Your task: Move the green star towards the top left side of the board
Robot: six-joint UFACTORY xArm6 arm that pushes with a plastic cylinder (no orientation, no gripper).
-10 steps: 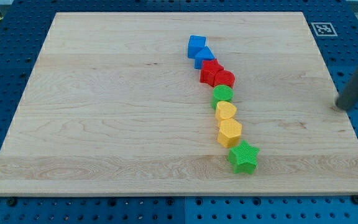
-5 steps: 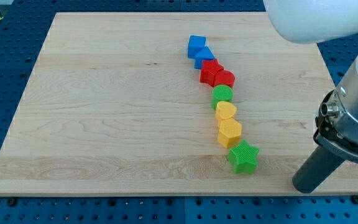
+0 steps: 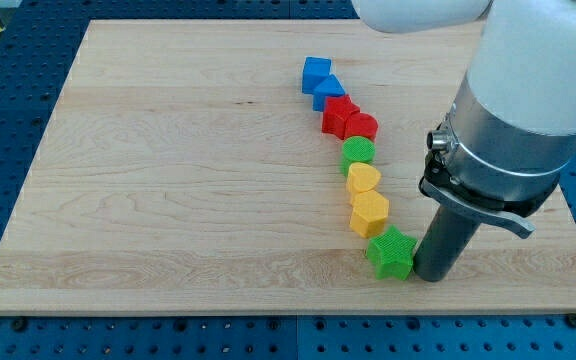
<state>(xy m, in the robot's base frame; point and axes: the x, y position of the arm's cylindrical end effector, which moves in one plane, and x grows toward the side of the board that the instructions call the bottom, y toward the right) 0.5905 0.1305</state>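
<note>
The green star (image 3: 390,252) lies near the bottom of the board, right of centre, at the lower end of a curved line of blocks. My tip (image 3: 432,274) stands just to the star's right, touching or nearly touching its right side. Above the star run a yellow hexagon (image 3: 370,213), a yellow heart (image 3: 363,179), a green round block (image 3: 358,152), two red blocks (image 3: 361,127) (image 3: 338,115) and two blue blocks (image 3: 328,91) (image 3: 315,74).
The wooden board (image 3: 168,180) lies on a blue perforated table. The arm's large grey and white body (image 3: 508,130) covers the board's right side. A black-and-white marker (image 3: 519,45) at the top right corner is hidden by the arm.
My tip has moved left and in from the board's right edge to the green star's right side. The arm's body has come into view. No block has moved.
</note>
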